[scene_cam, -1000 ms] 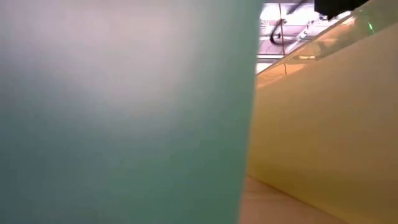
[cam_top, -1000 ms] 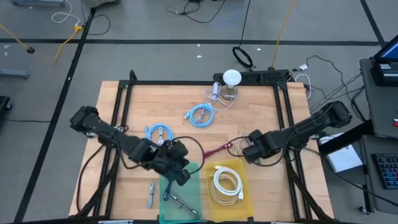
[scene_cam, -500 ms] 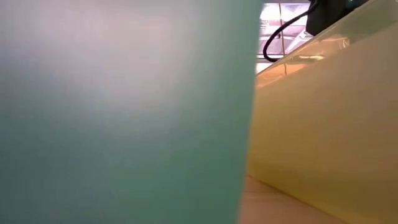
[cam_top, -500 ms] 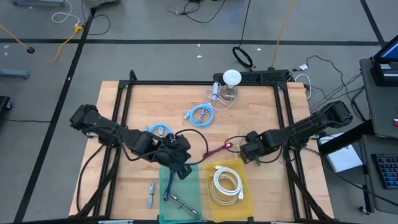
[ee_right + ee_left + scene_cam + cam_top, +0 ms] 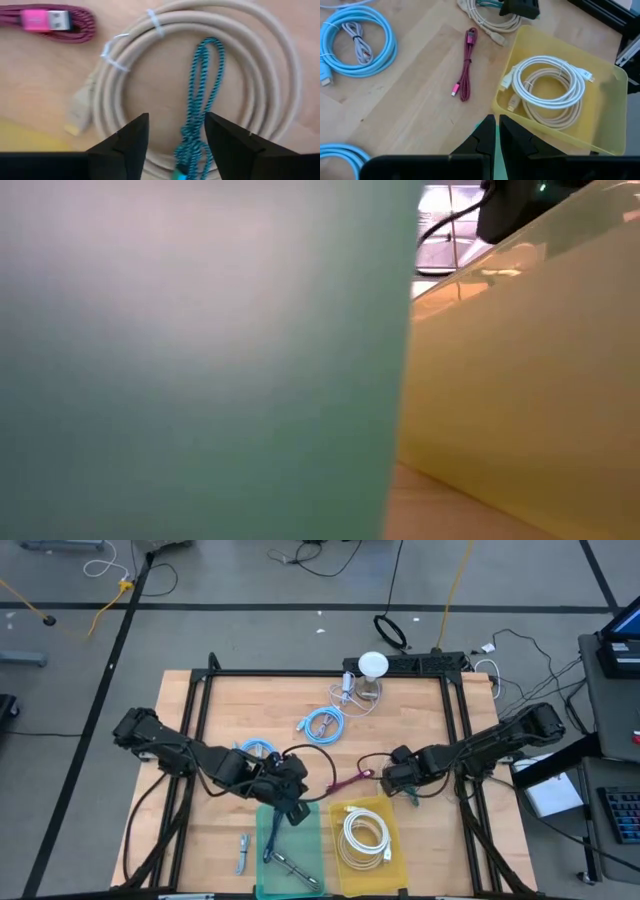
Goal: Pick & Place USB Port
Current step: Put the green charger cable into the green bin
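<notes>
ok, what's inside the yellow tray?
The yellow tray holds a coiled white cable stacked on a beige cable. The beige coil is partly covered by the white one; nothing else shows inside.

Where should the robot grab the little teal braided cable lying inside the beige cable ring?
Probably at the middle of the folded teal braided cable, coming straight down from above. It lies flat as a narrow bundle inside the coiled beige cable, and the open right gripper already straddles it.

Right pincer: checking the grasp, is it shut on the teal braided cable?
No: the right pincer is open, the teal braided cable lying between its fingers.
</notes>
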You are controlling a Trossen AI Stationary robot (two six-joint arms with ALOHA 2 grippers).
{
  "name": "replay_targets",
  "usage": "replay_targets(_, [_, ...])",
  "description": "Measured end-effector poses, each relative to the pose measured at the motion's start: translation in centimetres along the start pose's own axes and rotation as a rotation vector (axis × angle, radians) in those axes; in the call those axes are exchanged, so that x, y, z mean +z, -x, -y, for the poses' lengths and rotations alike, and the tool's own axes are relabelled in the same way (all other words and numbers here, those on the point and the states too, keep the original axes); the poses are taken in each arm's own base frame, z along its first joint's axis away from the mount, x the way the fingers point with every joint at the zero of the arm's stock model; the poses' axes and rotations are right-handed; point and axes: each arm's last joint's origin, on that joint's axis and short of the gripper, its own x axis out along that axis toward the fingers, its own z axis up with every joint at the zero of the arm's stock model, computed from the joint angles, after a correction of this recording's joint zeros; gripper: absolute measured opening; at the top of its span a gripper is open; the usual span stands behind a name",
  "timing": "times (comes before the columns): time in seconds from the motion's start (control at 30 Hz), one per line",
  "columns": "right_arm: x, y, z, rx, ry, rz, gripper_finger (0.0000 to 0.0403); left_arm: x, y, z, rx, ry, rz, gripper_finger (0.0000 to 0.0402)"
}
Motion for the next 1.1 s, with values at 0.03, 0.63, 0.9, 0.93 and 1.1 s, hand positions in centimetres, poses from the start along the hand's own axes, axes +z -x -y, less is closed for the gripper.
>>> replay_targets(0.03, [0.0,0.0,0.1,-0.012,0.002,0.0,0.0174,0.0,0.0,0.0,0.0,0.001,-0.001,0.0026])
replay_targets(0.63, [-1.1,-2.8,1.6,0.054,-0.065,-0.088,0.0101,-0.7,0.3,0.6,-0.015,-0.013,-0.008,0.0026])
replay_targets(0.9, [1.0,2.6,-1.1,0.273,-0.01,0.152,0.0024,-0.4,0.4,0.4,0.051,0.056,0.084,0.0026])
replay_targets(0.93, [1.4,3.6,-1.5,0.305,-0.005,0.199,0.0024,-0.2,0.6,0.3,0.06,0.071,0.11,0.0025])
replay_targets(1.1, [3.4,10.3,-3.2,0.522,0.002,0.457,0.0019,1.2,2.0,-0.3,0.049,0.131,0.23,0.0004])
